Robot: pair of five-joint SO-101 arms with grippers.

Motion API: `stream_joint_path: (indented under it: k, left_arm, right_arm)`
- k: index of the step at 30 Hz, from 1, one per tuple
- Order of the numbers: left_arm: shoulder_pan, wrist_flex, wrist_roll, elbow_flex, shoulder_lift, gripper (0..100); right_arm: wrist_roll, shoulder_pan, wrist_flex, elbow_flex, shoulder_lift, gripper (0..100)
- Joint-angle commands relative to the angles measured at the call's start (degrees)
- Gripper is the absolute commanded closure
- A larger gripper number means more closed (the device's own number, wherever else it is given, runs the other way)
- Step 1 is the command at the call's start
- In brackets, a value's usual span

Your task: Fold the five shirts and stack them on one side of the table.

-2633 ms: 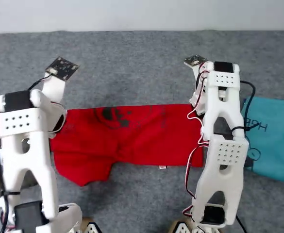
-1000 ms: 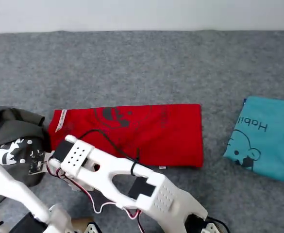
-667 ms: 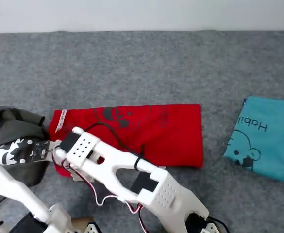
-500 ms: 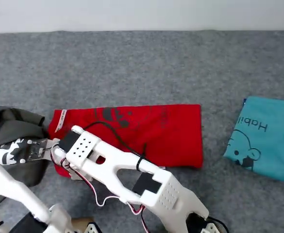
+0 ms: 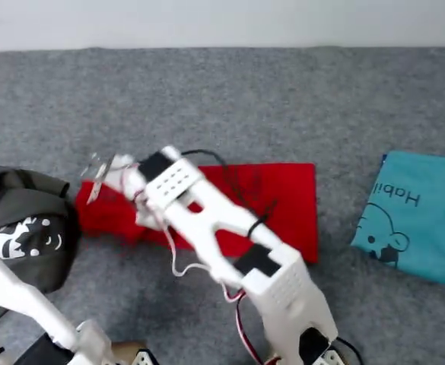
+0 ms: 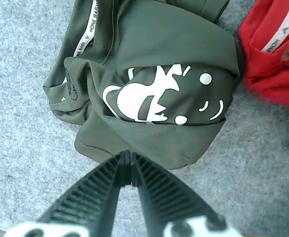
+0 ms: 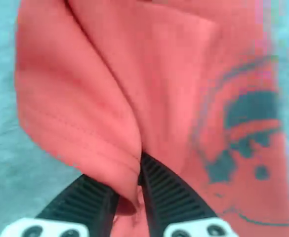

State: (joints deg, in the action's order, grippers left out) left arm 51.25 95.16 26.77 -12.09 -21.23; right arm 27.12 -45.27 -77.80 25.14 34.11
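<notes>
The red shirt (image 5: 283, 205) lies folded lengthwise across the middle of the grey table. My right gripper (image 5: 106, 171) is at the shirt's left end, shut on a raised fold of the red shirt (image 7: 184, 74), and the cloth is pinched between the right gripper's (image 7: 138, 180) black fingers. A crumpled dark olive shirt (image 5: 24, 220) with a white print sits at the left edge. My left gripper (image 6: 128, 163) hovers shut with nothing in it well above the table by the olive shirt (image 6: 154, 59). A corner of the red shirt (image 6: 277, 69) shows beside it.
A folded teal shirt (image 5: 420, 220) lies at the right edge of the table. The right arm (image 5: 230, 243) stretches diagonally over the red shirt. The left arm (image 5: 9, 296) stands at the near left corner. The grey table cover (image 5: 222, 99) runs bare to the far wall.
The right gripper took the red shirt's near left part and carried it up and toward the far side, folding it over. The left arm drew back to the near left.
</notes>
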Motion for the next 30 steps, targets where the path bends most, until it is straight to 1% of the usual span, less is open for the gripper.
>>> stream_joint_path:
  k: [1,3,5,7,12,16,21,24,28,30]
  left_arm:
    - [-1.1,0.4,0.0,1.5,-2.1,99]
    - [-2.2,0.4,0.0,1.5,-2.1,99]
    - [-3.3,0.4,0.0,1.5,-2.1,99]
    - [-4.3,0.4,-0.1,1.5,-2.1,99]
    - [-4.9,0.4,-0.1,1.5,-2.1,99]
    - [-4.7,0.4,-0.1,1.5,-2.1,99]
    - [-4.8,0.4,-0.1,1.5,-2.1,99]
    - [-4.8,0.3,-0.1,1.5,-2.1,99]
    - [-4.8,0.4,-0.1,1.5,-2.1,99]
    - [-4.7,0.4,-0.1,1.5,-2.1,99]
  right_arm:
    - [0.2,3.6,3.0,3.4,-0.8,95.2]
    - [-0.1,4.1,3.3,3.4,1.4,87.9]
    - [-2.9,4.1,3.3,3.5,2.9,81.3]
    - [-4.9,4.2,3.1,5.0,3.9,78.6]
    - [-4.8,3.9,1.5,9.8,5.8,78.6]
    - [-4.8,3.5,-2.9,14.8,5.8,78.6]
    - [-4.8,0.9,-9.5,20.1,5.9,78.6]
    - [-4.8,0.7,-9.8,21.8,6.3,78.6]
    - [-4.8,2.2,-8.5,22.1,6.7,78.6]
    - [-4.8,2.2,-11.2,24.2,5.7,78.6]
